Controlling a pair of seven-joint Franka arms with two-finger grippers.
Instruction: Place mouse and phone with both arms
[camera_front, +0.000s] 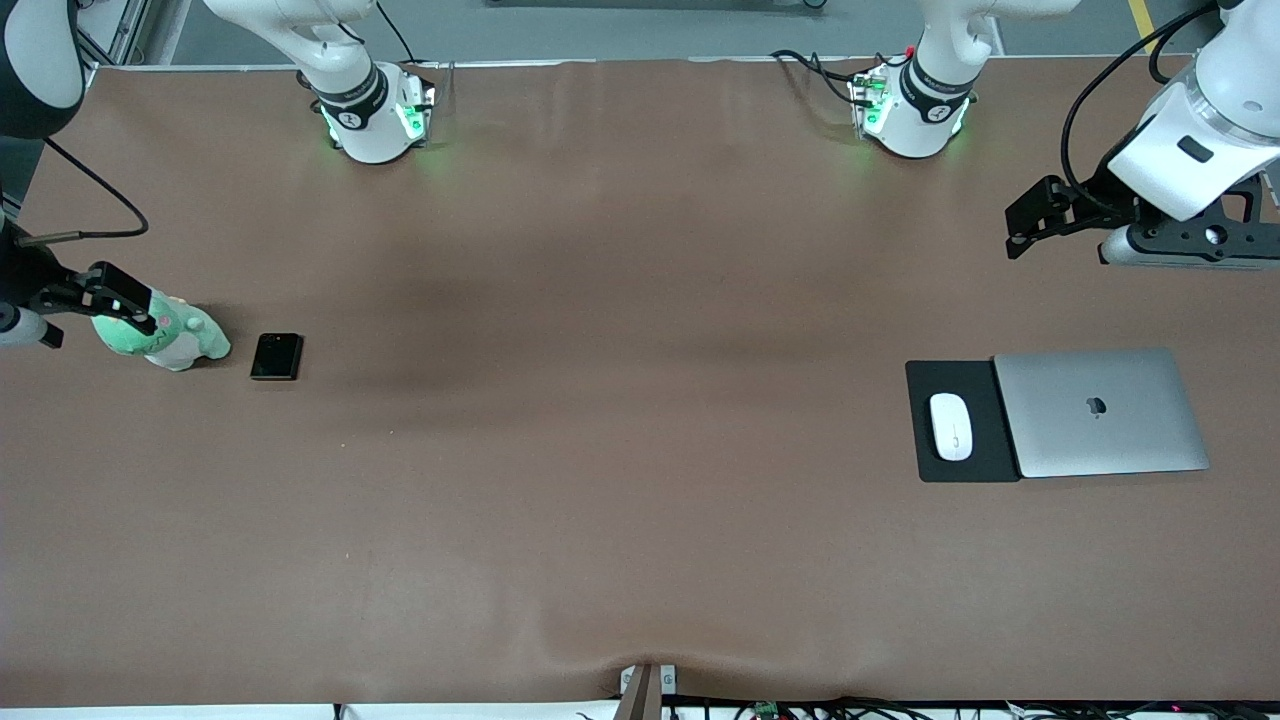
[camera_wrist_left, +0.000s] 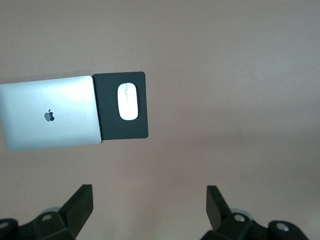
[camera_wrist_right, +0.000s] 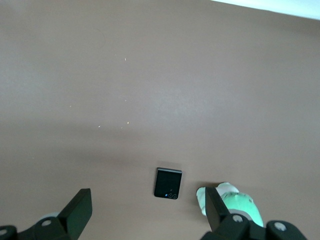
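The white oval mouse (camera_front: 951, 426) lies on a black pad (camera_front: 968, 380) toward the left arm's end of the table; it also shows in the left wrist view (camera_wrist_left: 128, 101). The small black folded phone (camera_front: 276, 356) lies flat toward the right arm's end and shows in the right wrist view (camera_wrist_right: 167, 183), lenses at one corner. My left gripper (camera_front: 1030, 215) is open and empty, up in the air over bare table beside the laptop; its own view (camera_wrist_left: 150, 200) shows the jaws wide apart. My right gripper (camera_front: 125, 295) is open and empty (camera_wrist_right: 149, 202), over a toy beside the phone.
A closed silver laptop (camera_front: 1100, 412) lies against the pad, overlapping its edge, and shows in the left wrist view (camera_wrist_left: 50, 117). A green and white soft toy (camera_front: 170, 338) stands beside the phone (camera_wrist_right: 240, 202). Brown cloth covers the table (camera_front: 620, 400).
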